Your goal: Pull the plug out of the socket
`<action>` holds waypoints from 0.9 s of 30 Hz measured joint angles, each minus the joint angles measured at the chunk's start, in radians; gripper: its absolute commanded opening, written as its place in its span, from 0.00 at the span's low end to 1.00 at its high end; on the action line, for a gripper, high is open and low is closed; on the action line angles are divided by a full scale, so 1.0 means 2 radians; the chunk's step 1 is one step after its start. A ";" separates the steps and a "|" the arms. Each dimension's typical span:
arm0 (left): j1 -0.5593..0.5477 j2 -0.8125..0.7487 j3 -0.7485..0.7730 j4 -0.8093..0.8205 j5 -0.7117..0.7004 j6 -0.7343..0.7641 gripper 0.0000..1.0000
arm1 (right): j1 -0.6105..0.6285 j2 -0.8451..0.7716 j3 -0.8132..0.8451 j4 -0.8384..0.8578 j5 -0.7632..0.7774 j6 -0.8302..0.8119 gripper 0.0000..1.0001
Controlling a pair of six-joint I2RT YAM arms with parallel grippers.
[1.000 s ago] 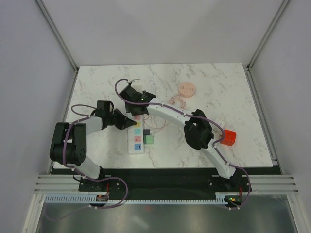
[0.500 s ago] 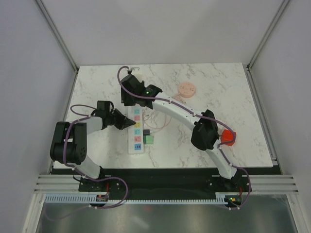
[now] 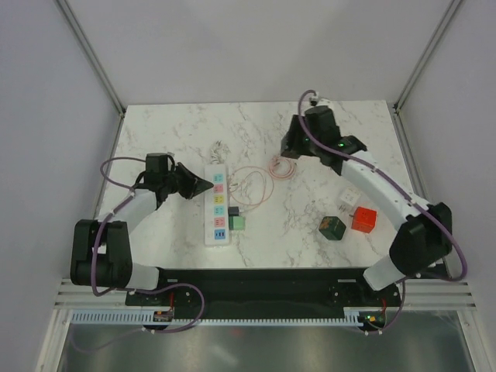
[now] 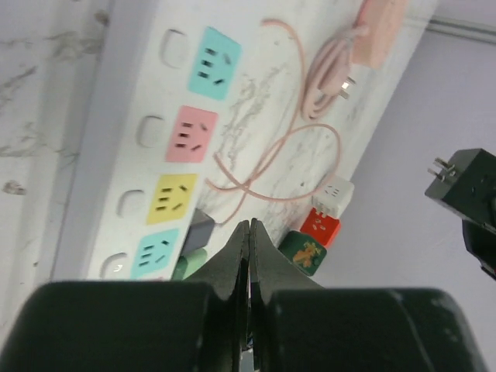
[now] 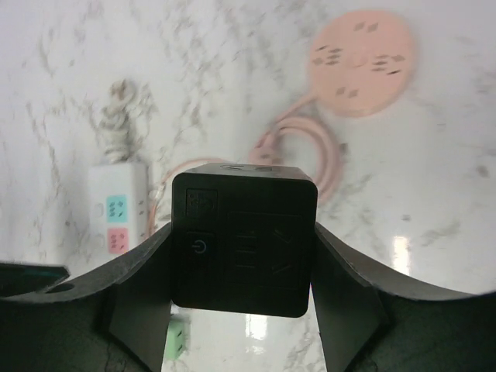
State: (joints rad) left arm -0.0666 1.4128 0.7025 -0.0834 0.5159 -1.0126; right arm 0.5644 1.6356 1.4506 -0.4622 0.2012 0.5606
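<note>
White marble tabletop [image 3: 155, 139] is noted, closed in by grey walls on three sides.

- The socket [image 3: 218, 203], a long white strip with a row of coloured outlets, is laid lengthwise near the table's middle-left. Its white cord [image 3: 219, 149] is bunched just past its far end.
- The plug [image 5: 244, 260], a black cube with a power symbol on its face, is seen off the socket. It is clamped between the fingers [image 5: 136, 298] of the right gripper [image 5: 244, 232]. It is held in the air, right of the socket's far end and well apart from it, above the pink disc [image 5: 360, 54].
- The left gripper [image 3: 208, 187] is found at the socket's left edge, about level with the upper outlets. Its fingers are pressed together with nothing between them. Contact with the strip cannot be told.
- A pink cable [image 3: 252, 186] is looped on the marble just right of the socket and runs toward the disc.
- A green block [image 3: 237, 222] is set just beside the socket's right edge, near its near end. Whether it is joined to the strip cannot be told.
- Well to the right of the socket, a dark green cube [image 3: 332, 226], a red cube [image 3: 363, 219] and a white cube [image 3: 350, 198] are grouped close together.
</note>
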 measured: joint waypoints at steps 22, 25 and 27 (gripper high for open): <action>-0.001 0.060 0.096 -0.036 0.166 0.097 0.02 | -0.466 -0.224 -0.351 0.069 -0.182 0.002 0.00; -0.001 0.065 0.096 -0.043 0.166 0.105 0.02 | -0.473 -0.219 -0.361 0.080 -0.186 0.006 0.01; 0.000 0.068 0.096 -0.047 0.167 0.109 0.02 | -0.474 -0.212 -0.361 0.088 -0.191 0.006 0.05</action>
State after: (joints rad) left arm -0.0673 1.5494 0.8940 -0.1783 0.8490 -0.7937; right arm -0.3828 1.2118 0.7277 -0.2867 -0.1806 0.5720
